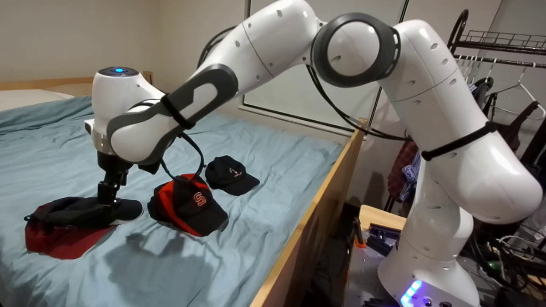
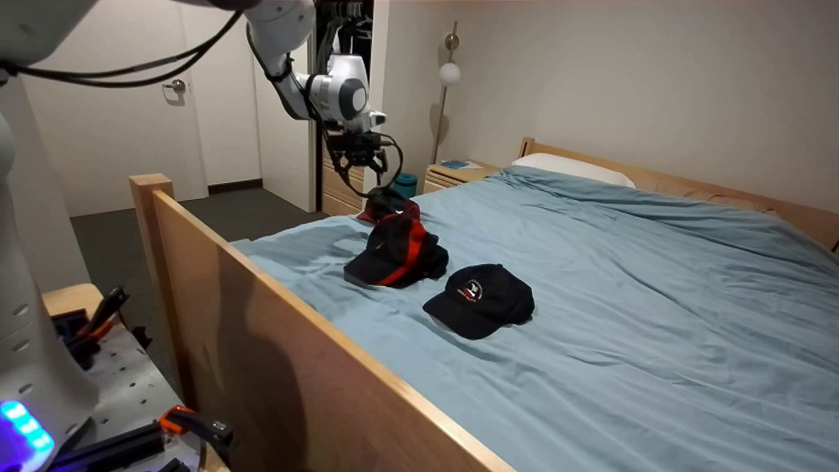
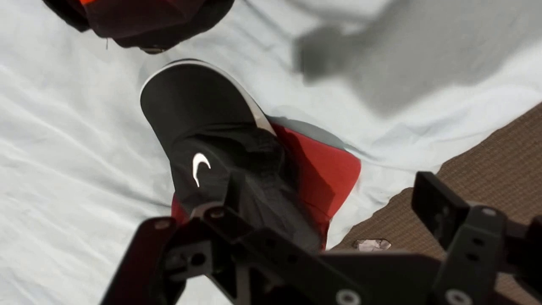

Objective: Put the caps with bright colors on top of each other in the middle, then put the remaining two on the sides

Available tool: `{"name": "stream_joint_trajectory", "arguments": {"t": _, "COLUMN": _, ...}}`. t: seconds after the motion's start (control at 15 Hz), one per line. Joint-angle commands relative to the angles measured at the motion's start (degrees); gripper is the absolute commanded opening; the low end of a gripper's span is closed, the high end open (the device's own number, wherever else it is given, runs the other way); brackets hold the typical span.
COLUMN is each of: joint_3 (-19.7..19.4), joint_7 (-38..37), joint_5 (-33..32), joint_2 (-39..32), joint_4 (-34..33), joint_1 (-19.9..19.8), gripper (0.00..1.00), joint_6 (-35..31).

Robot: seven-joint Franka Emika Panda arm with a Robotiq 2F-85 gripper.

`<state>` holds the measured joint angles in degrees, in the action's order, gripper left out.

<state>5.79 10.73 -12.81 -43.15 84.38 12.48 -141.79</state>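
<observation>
The red cap (image 1: pixel 64 243) lies on the bed, and a black cap (image 1: pixel 76 213) with a white swoosh rests on top of it. In the wrist view the black cap (image 3: pixel 216 152) hides most of the red cap (image 3: pixel 326 173). Beside them lies the black cap with red panels (image 1: pixel 187 204) and an S logo, also in an exterior view (image 2: pixel 400 252). The dark cap with a small red mark (image 2: pixel 491 301) lies beyond it. My gripper (image 3: pixel 338 199) is open and empty above the stacked caps. One finger is over the black cap, the other past the bed's edge.
The blue-covered bed (image 2: pixel 623 314) has a wooden footboard (image 1: pixel 315 209) between it and the robot's base. The brown floor (image 3: pixel 487 169) shows past the bed's edge. A pillow (image 2: pixel 573 168) lies at the headboard.
</observation>
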Motion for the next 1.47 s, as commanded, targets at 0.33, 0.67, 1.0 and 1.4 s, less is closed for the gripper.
{"name": "stream_joint_trajectory", "arguments": {"t": 0.33, "joint_3": -2.3, "joint_7": 10.1, "joint_5": -5.9, "joint_2": -19.1, "joint_4": -23.5, "joint_1": 3.1, "gripper": 1.00, "joint_6": -0.8}}
{"name": "stream_joint_trajectory", "arguments": {"t": 0.67, "joint_3": -5.9, "joint_7": 9.4, "joint_5": -9.0, "joint_2": -24.9, "joint_4": -31.1, "joint_1": 5.8, "gripper": 1.00, "joint_6": -0.8}}
{"name": "stream_joint_trajectory", "arguments": {"t": 1.0, "joint_3": -7.4, "joint_7": 8.8, "joint_5": -8.8, "joint_2": -28.4, "joint_4": -36.1, "joint_1": 6.4, "gripper": 0.67, "joint_6": -0.3}}
{"name": "stream_joint_trajectory", "arguments": {"t": 1.4, "joint_3": -8.0, "joint_7": 9.4, "joint_5": -8.2, "joint_2": -29.0, "joint_4": -37.4, "joint_1": 5.9, "gripper": 0.26, "joint_6": -1.0}}
